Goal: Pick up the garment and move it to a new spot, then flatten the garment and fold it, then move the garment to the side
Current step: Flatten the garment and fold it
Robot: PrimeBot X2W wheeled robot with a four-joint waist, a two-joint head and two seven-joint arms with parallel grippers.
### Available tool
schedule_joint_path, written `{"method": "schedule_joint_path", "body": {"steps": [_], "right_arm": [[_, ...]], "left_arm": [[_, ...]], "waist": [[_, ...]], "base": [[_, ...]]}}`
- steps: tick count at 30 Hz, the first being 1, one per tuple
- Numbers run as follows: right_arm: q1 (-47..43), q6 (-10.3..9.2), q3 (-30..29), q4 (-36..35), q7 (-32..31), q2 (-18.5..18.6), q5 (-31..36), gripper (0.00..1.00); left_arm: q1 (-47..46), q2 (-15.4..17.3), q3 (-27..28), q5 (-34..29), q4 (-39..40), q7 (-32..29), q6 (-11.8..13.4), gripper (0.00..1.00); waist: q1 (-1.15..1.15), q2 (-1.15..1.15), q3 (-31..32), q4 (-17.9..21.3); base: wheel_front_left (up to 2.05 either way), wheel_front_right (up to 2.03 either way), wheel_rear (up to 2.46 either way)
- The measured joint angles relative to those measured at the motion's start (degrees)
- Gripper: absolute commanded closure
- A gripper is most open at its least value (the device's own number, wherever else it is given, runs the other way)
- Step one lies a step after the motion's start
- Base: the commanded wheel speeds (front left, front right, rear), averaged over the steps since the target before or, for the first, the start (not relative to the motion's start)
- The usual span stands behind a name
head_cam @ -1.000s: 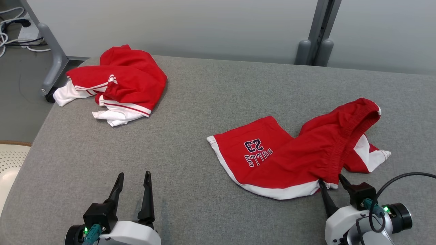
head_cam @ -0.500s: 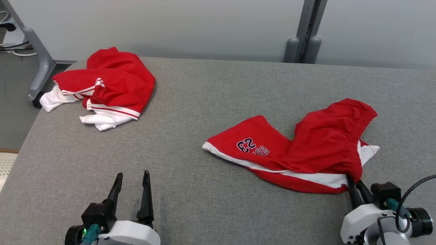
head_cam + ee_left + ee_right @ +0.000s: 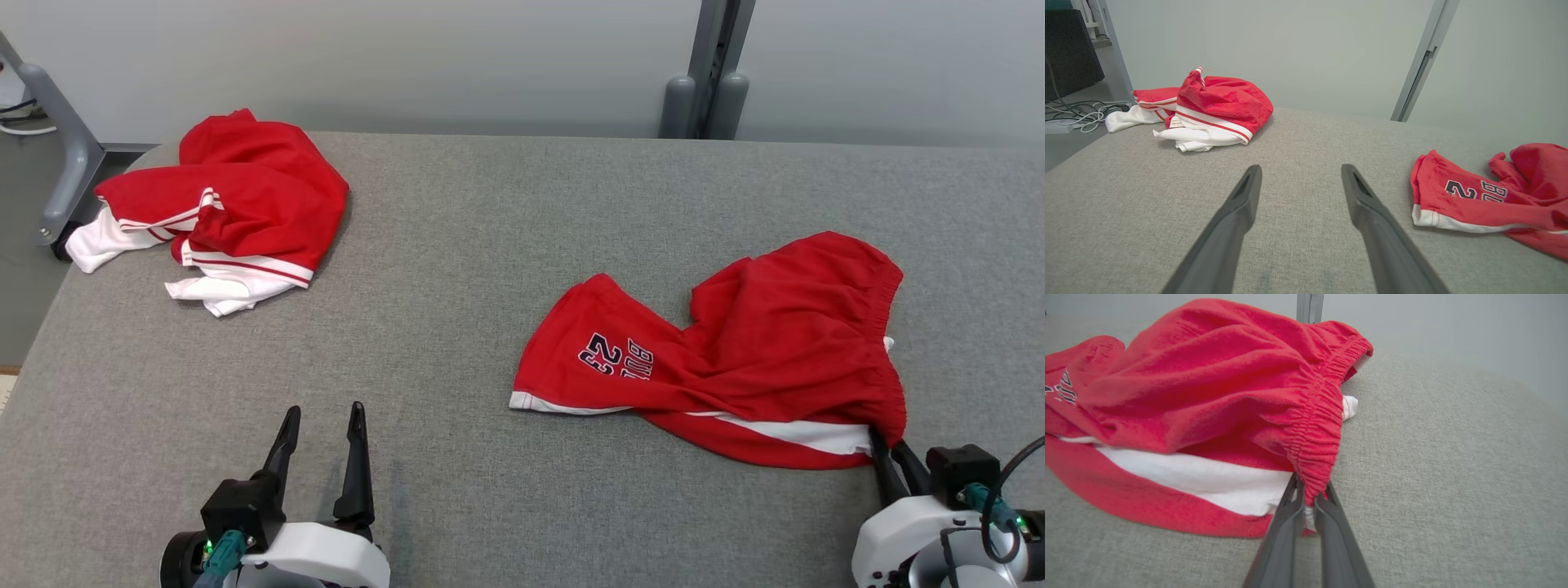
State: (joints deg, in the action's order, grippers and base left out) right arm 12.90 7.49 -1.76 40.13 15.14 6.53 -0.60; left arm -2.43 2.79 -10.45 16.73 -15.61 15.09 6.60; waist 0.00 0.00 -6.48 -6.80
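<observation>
I read the right gripper (image 3: 1309,495) pinched shut on the waistband corner of the red shorts (image 3: 735,359), which lie crumpled at the near right of the grey table (image 3: 490,245). My left gripper (image 3: 324,411) is spread wide, empty, well apart from them.

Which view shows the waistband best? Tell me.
Right wrist view: the waistband is close, pinched in the right hand. Head view shows it small, far right; left wrist view, the shorts' printed leg.

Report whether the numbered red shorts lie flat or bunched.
Bunched: the shorts are twisted and wrinkled, layers overlapping, waistband pinched in the right pincer.
</observation>
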Motion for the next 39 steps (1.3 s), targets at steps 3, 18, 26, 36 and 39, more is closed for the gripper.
{"method": "schedule_joint_path", "body": {"steps": [3,18,26,36,39], "right_arm": [[0.07,0.00,-0.30,-0.13,0.00,0.86,-0.02,0.75],[-4.11,0.00,-1.31,-7.45,0.00,0.08,-2.01,0.00],[-6.88,0.00,-2.21,-16.61,0.00,-1.53,-1.59,0.00],[-8.77,0.00,-1.70,-25.50,0.00,-3.25,-1.45,0.00],[-9.43,0.00,-0.90,-26.06,0.00,-3.43,-1.49,0.00]], "left_arm": [[-0.19,0.00,-0.24,0.00,-0.02,0.00,0.00,0.00],[-0.21,-0.01,-1.41,0.44,0.56,0.00,-0.07,0.00],[0.26,-0.01,-1.44,0.47,1.05,0.00,-0.08,0.00],[1.12,-0.01,-1.93,0.42,0.71,0.00,-0.48,0.00],[1.76,-0.02,-1.93,0.32,0.36,0.01,-0.51,0.00]], "waist": [[0.00,0.00,-0.15,0.18],[0.00,0.00,0.88,2.00],[0.00,0.00,2.45,3.59],[0.00,0.00,5.21,4.29],[0.00,0.00,6.04,4.15]], "base": [[0.00,0.00,0.00],[0.00,0.00,0.00],[0.00,0.00,0.00],[0.00,0.00,0.00],[0.00,0.00,0.00]]}}
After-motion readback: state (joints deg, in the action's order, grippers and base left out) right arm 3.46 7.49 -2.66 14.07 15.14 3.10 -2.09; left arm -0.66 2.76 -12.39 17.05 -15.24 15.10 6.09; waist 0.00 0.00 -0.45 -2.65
